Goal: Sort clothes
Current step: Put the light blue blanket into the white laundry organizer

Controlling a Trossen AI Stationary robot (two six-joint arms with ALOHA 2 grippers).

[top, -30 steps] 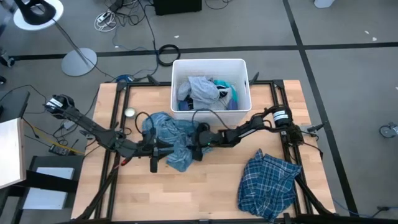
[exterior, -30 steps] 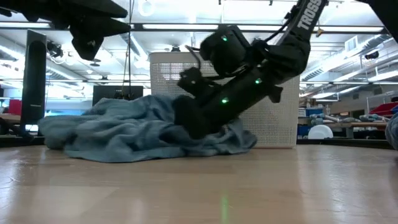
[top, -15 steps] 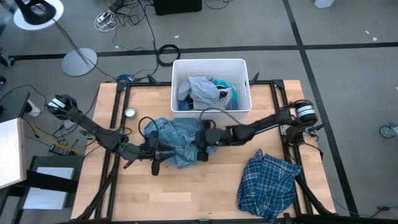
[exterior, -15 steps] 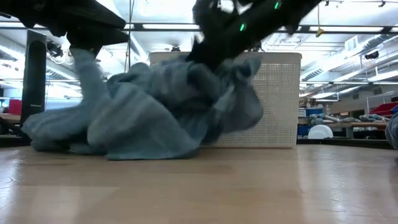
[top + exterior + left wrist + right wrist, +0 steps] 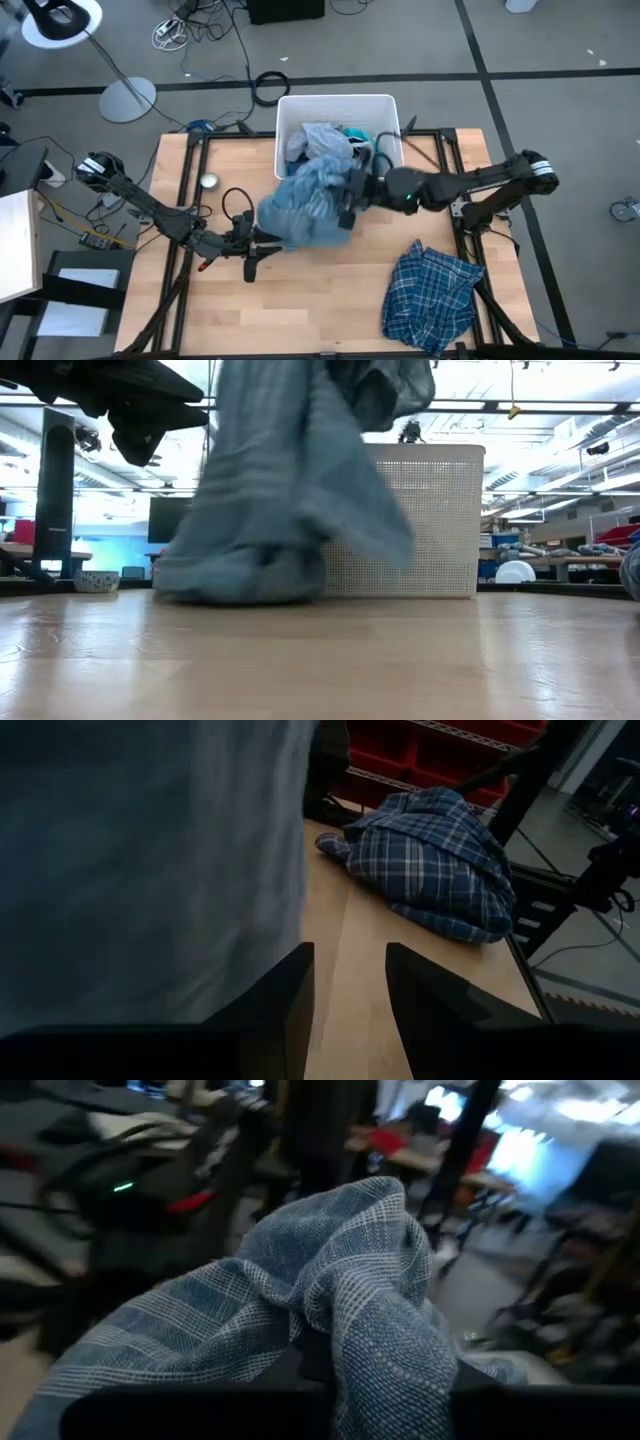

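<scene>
A blue-grey striped garment [image 5: 300,208] hangs from my right gripper [image 5: 348,198], which is shut on it just in front of the white bin [image 5: 340,100]. In the low view the garment [image 5: 290,480] drapes down from above. My left gripper [image 5: 350,1005] stands open close beside the garment's lower part [image 5: 150,870], with nothing between its fingers. Inside the bin lie a grey garment [image 5: 325,145] and a turquoise one [image 5: 362,138]. A blue-and-white plaid shirt [image 5: 430,295] lies heaped on the table's near right. My right gripper holds a bunched fold of the garment [image 5: 345,1280], several layers thick; the cloth itself hides the fingers. The arm reaches in from the table's right, above the table. The garment hangs below the hold, and its lower end [image 5: 240,575] rests on the table.
A small round bowl [image 5: 208,181] sits at the table's left. Black frame rails [image 5: 445,160] run along the table's sides. Bare wood [image 5: 320,300] shows in the near middle. The plaid shirt [image 5: 430,860] lies ahead of my left gripper.
My right gripper has taken hold of the blue-grey garment and risen with it toward the bin at the far edge. The garment, earlier a low heap on the table, now hangs as a tall drape with only its lower end still on the wood.
</scene>
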